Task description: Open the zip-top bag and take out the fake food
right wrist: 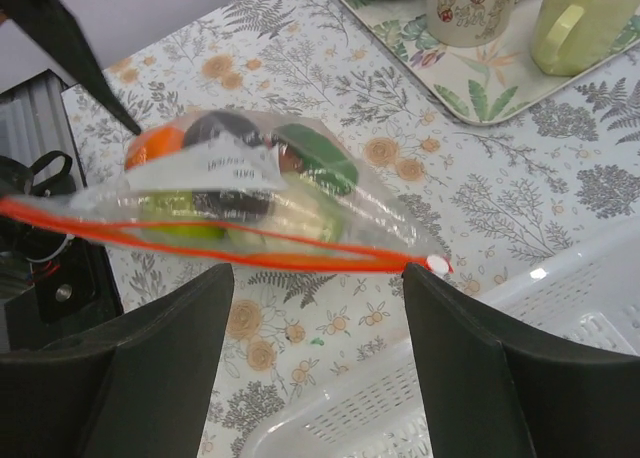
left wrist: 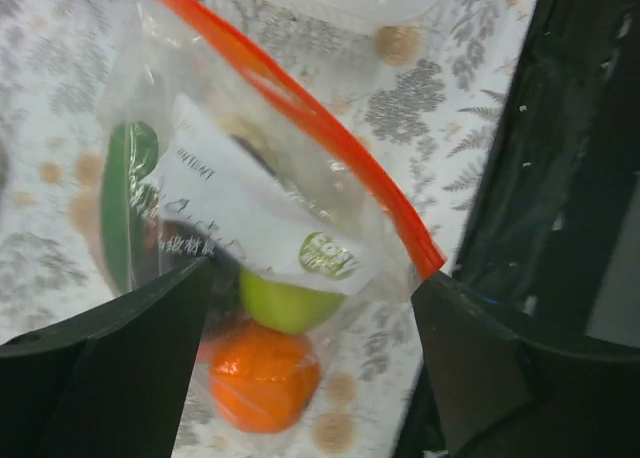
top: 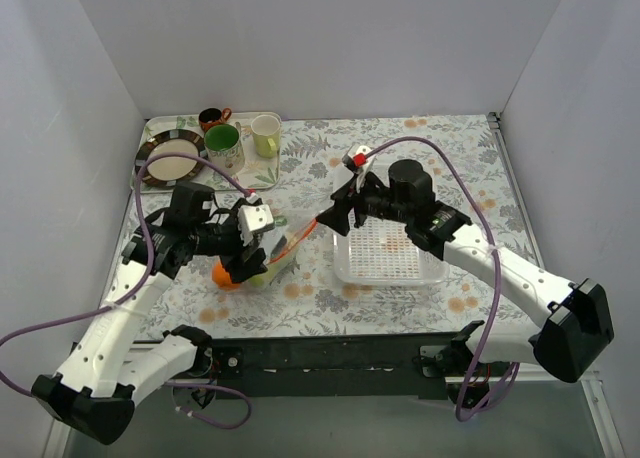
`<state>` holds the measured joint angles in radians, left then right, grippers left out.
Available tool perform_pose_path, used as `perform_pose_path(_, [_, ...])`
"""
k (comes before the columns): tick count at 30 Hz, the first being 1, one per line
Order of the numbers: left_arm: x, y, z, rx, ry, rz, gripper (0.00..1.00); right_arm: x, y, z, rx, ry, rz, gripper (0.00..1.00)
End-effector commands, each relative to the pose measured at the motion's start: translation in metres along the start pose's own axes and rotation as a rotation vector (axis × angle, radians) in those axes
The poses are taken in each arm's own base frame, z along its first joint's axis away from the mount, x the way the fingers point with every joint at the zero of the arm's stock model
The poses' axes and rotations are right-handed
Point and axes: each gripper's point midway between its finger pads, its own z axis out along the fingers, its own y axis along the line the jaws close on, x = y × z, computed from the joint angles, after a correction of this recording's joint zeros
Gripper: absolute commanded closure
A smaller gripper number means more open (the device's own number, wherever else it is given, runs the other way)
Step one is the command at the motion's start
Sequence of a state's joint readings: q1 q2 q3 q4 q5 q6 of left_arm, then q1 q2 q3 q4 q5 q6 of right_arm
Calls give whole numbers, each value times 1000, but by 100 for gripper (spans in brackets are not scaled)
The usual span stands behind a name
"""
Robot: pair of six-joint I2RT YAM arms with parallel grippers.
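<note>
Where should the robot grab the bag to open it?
Probably the orange-red zip strip, near its white-tipped end. It is the zip-top bag's straight edge and faces the open right gripper. The fake food bulges behind it, so come from the basket side.

The zip-top bag (left wrist: 215,168) is clear, crinkly, glossy plastic with a smooth orange-red zip strip (left wrist: 320,128). The toy orange (left wrist: 262,376) inside shines. The white perforated basket (right wrist: 570,278), lower right, is smooth plastic. The floral counter (right wrist: 300,68) looks matt.
</note>
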<state>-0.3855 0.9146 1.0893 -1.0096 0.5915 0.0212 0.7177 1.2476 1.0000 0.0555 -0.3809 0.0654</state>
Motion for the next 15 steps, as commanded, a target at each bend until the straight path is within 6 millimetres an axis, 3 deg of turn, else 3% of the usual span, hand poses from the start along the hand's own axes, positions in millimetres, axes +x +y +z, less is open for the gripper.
perform_pose_path(1, [14, -30, 0, 107, 35, -142, 8, 0, 25, 5, -67, -22, 36, 26])
perform_pose_path(2, [18, -29, 2, 95, 42, -167, 2, 6, 35, 7, -77, -8, 37, 26])
perform_pose_path(8, [26, 7, 5, -115, 56, -158, 2, 62, 69, -5, -59, 100, 55, 35])
perform_pose_path(9, [33, 8, 8, -122, 73, -173, 2, 79, 71, -9, -51, 131, 64, 36])
perform_pose_path(15, [75, 25, 24, -221, 189, -245, 11, 108, 88, -44, -21, 154, 108, 45])
